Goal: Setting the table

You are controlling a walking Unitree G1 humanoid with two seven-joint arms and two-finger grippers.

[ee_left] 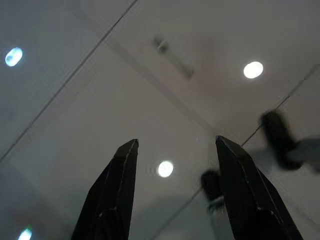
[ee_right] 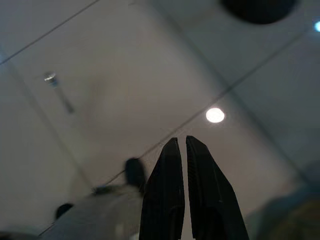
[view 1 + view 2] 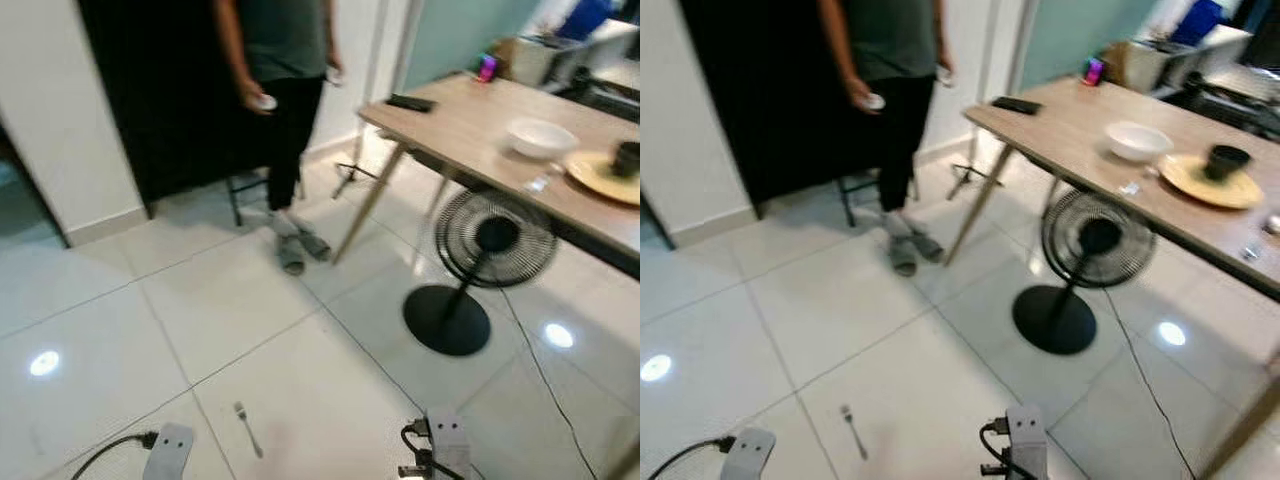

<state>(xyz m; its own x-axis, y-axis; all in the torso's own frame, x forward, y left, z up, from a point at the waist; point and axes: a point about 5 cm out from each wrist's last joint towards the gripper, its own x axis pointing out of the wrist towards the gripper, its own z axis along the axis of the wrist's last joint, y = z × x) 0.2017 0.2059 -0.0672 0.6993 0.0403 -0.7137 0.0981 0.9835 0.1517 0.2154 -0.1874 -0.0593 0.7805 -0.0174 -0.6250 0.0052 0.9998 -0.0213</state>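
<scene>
Fork lies on the floor between both arms; left gripper is spread wide and empty, right gripper nearly closed, empty.

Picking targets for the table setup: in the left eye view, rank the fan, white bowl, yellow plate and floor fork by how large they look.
1. fan, clearly largest.
2. white bowl and yellow plate: look alike; the plate is cut off by the frame edge, so unranked.
3. fork, smallest, and farther from the camera than the bowl.
</scene>
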